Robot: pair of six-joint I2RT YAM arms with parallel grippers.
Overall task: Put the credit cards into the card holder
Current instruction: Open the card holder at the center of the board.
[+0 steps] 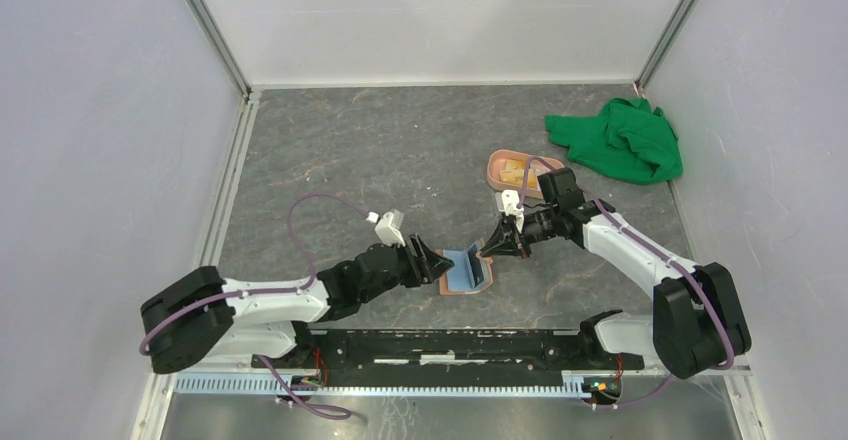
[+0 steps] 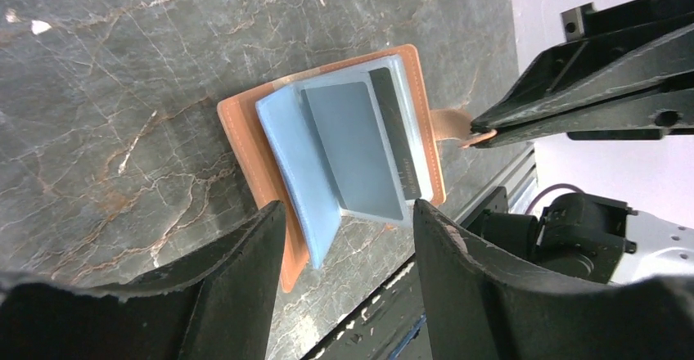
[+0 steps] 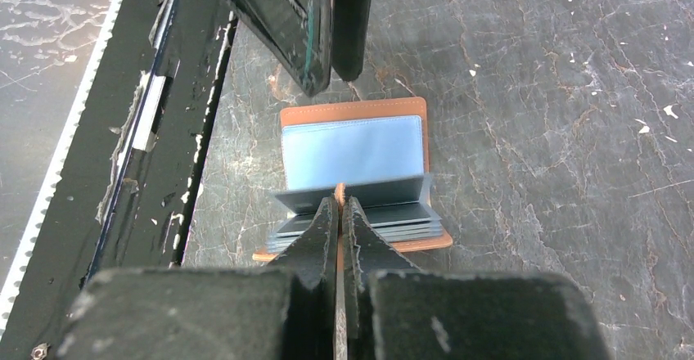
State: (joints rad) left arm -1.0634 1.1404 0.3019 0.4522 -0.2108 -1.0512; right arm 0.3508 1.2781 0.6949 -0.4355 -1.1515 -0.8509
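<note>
The card holder point(image 2: 245, 131) lies open on the tabletop point(image 1: 380, 150), the right hand point(image 3: 339, 204) clenched on its snap tab point(image 2: 450, 123), seemingly to steady it, the left hand point(image 2: 348, 213) released, poised over its blue sleeves point(image 2: 286, 143).

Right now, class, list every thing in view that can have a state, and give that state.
card holder: open, right half raised by the tab, sleeves fanned up.
right gripper: shut on the snap tab.
snap tab: unfastened.
left gripper: open, holding nothing.
grey card: tucked inside one of the sleeves.
pink tray: holds orange-yellow cards.
green cloth: crumpled.
</note>
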